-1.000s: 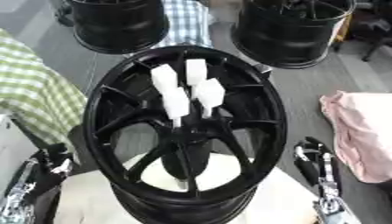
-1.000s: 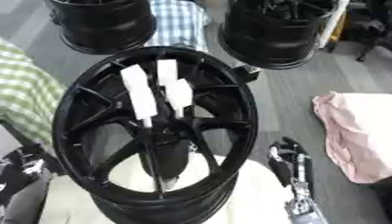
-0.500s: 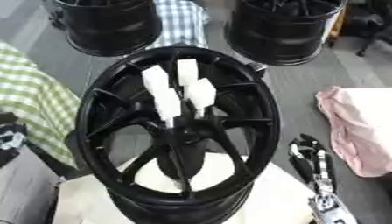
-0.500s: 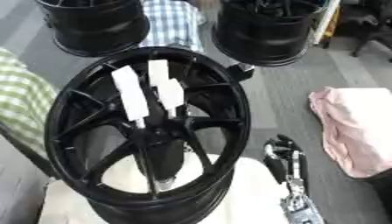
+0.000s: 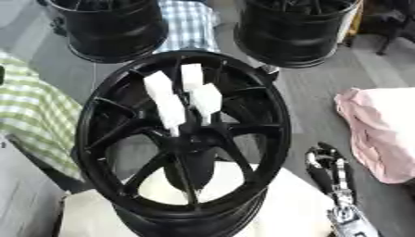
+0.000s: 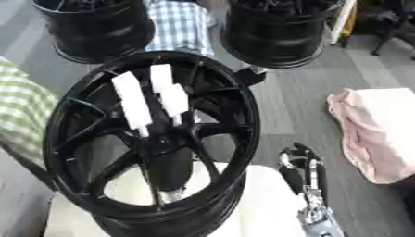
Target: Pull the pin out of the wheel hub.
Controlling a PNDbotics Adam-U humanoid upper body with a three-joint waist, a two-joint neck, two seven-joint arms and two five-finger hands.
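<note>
wheel hub [image 6: 97, 185]: black spoked rim, lying face up and tilted on a cream surface [image 6: 267, 203], fills the centre-left
pins [image 6: 132, 105]: four white blocky pieces standing up from the hub centre, leaning toward the far rim; the two at left overlap in view, two more just beside them
right hand [image 6: 301, 172]: black with silver joints, lower right, just beside the rim and apart from it, fingers pointing up and relaxed, holding nothing
left hand: out of frame
background rims: two more black wheels [image 6: 97, 28] [image 6: 279, 32] at the far edge
cloths: blue checked [image 6: 178, 25] between them; green checked [image 6: 20, 115] at left; pink [image 6: 377, 129] at right
</note>
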